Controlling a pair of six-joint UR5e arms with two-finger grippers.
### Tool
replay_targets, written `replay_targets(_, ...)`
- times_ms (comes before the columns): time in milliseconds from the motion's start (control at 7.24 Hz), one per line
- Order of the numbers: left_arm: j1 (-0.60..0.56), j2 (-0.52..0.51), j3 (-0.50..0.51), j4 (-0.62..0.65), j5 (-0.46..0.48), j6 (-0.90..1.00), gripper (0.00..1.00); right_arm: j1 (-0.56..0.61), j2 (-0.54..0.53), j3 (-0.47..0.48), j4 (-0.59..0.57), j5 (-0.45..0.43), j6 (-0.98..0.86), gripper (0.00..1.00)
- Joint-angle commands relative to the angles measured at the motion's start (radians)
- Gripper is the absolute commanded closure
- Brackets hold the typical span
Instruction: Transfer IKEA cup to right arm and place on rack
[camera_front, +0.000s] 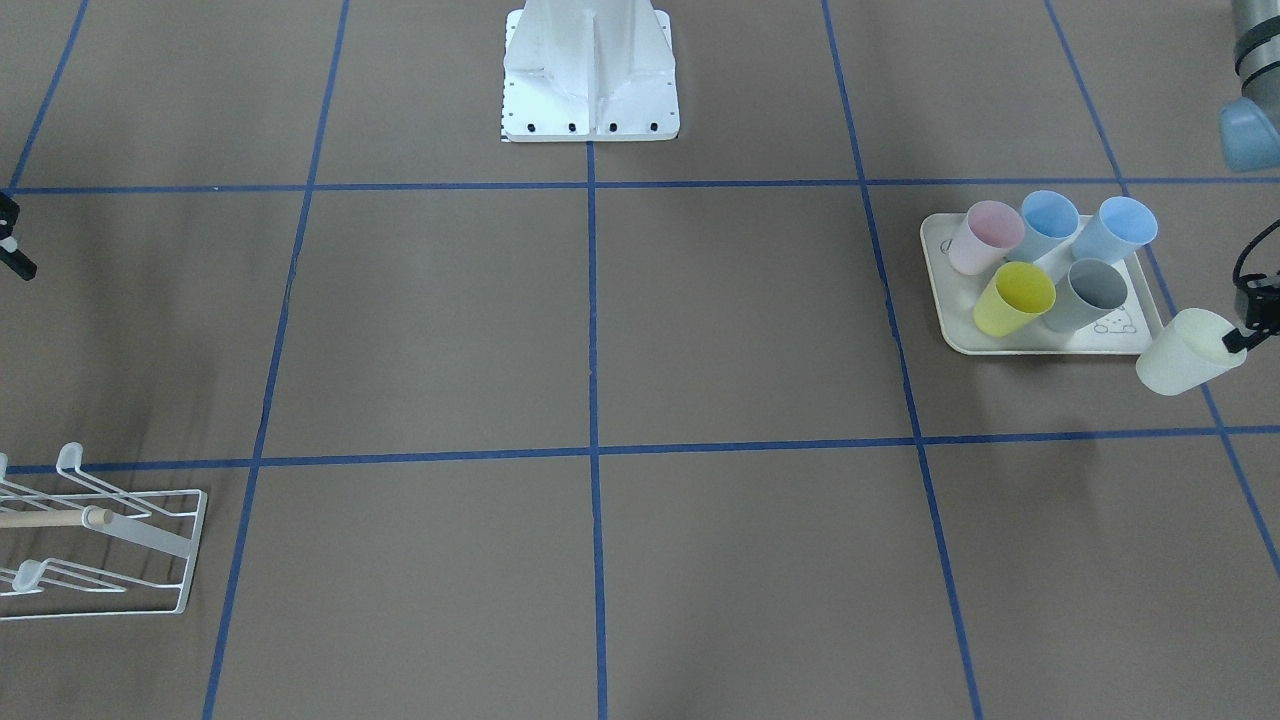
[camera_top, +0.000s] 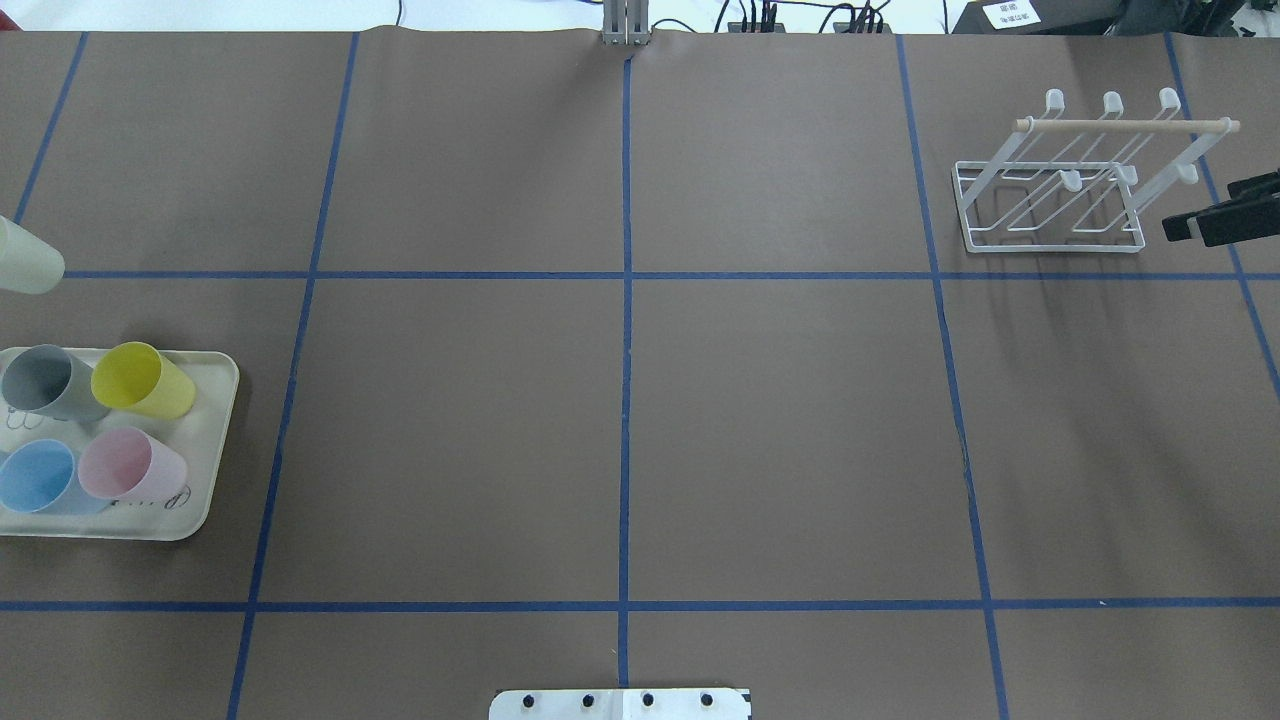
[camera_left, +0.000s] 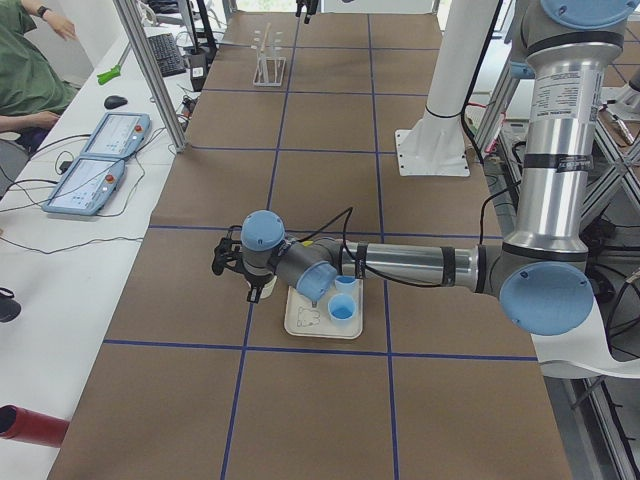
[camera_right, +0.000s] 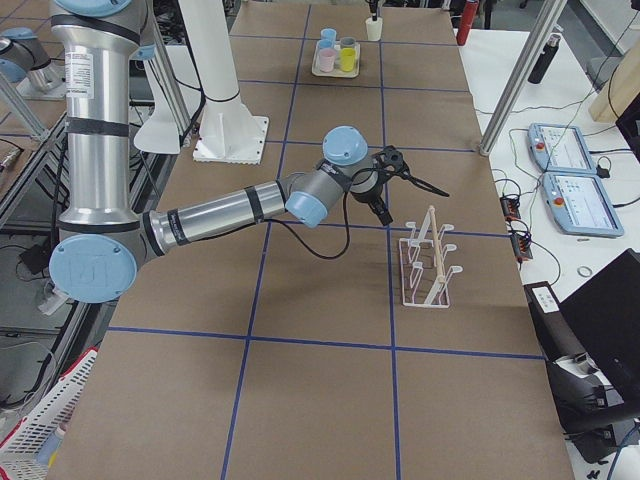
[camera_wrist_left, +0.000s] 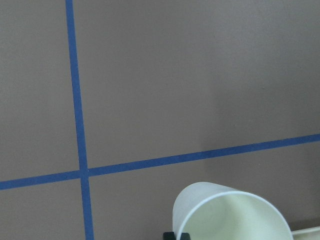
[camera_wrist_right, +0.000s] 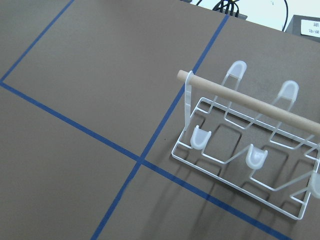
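A pale cream IKEA cup (camera_front: 1190, 350) hangs about upright in the left tool (camera_front: 1238, 338), which is closed on the wall at the rim. The cup sits just off the operator-side corner of the cream tray (camera_front: 945, 300) at the left end of the surface (camera_top: 620, 440), and it appears to be lifted clear. Five more cups in pink, yellow, grey and two blues stand on the tray. The held cup looks like a thin moulded plastic tumbler. It is likely light, fairly stiff though apt to flex if squeezed hard, smooth enough to slide, and in little danger of breaking. Its taper means a pinch could creep toward the narrow base. The free base half of the body seems the best place for the receiving tool to take hold, across the wall and away from the fingers already at the rim. That would leave the mouth open for a prong. Well apart at the opposite end, the right tool (camera_top: 1205, 210) waits with its jaws spread and nothing between them, just beside the white wire rack (camera_top: 1050, 247).
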Motion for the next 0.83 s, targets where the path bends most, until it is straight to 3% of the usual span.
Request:
replay_targets(0, 0.0, 0.0, -0.014, -0.002, -0.039, -0.014, 1.0, -0.007, 0.059, 0.006, 0.002, 0.0, 0.001, 0.01)
replay_targets(691, 0.0, -0.03, -0.046, -0.002, -0.066, -0.115, 1.0, -0.088, 0.188, 0.015, 0.025, -0.047, -0.026, 0.0)
